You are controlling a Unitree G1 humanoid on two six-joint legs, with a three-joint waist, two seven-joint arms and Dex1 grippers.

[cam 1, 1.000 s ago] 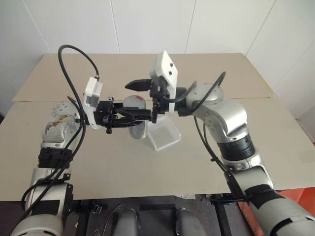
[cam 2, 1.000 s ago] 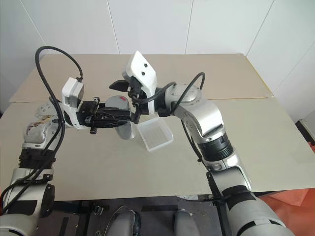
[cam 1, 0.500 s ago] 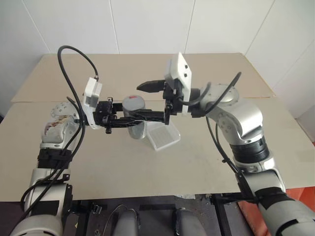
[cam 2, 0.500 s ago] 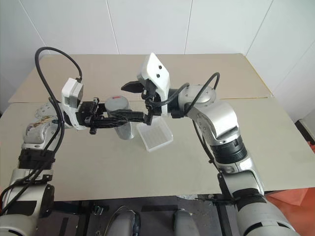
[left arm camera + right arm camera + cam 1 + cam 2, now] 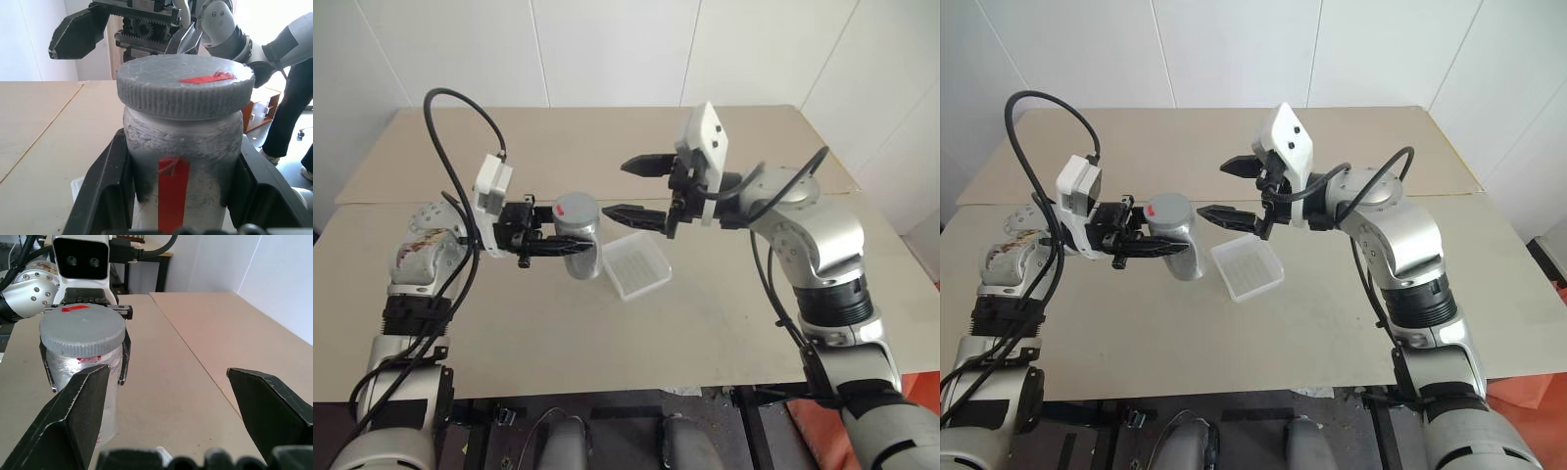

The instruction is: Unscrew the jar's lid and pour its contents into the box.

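Left claw (image 5: 558, 247) level, clamping jar (image 5: 580, 245); right claw (image 5: 631, 188) level, agape.

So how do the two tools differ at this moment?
The left tool is shut on the jar, gripping its body just under the lid; the right tool holds nothing. The left tool's fingers are closed in; the right tool's are spread wide, apart from the lid. Both point level towards each other above the table.
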